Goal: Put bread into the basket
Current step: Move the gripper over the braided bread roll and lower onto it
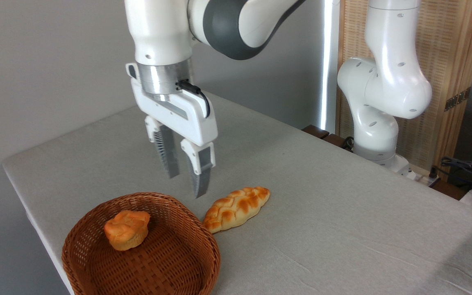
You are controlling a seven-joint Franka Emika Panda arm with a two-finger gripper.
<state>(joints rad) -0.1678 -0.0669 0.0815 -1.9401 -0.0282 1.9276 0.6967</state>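
The bread, a braided golden-brown loaf, lies on the grey table just right of the basket, its near end almost touching the rim. The brown wicker basket sits at the table's front left and holds a small orange muffin-like bun. My gripper hangs in the air above the basket's far rim, up and to the left of the loaf. Its two fingers point down, stand a little apart and hold nothing.
The grey table stretches back and to the right of the loaf. The arm's white base stands at the back right beside a wooden screen. Cables lie at the far right edge.
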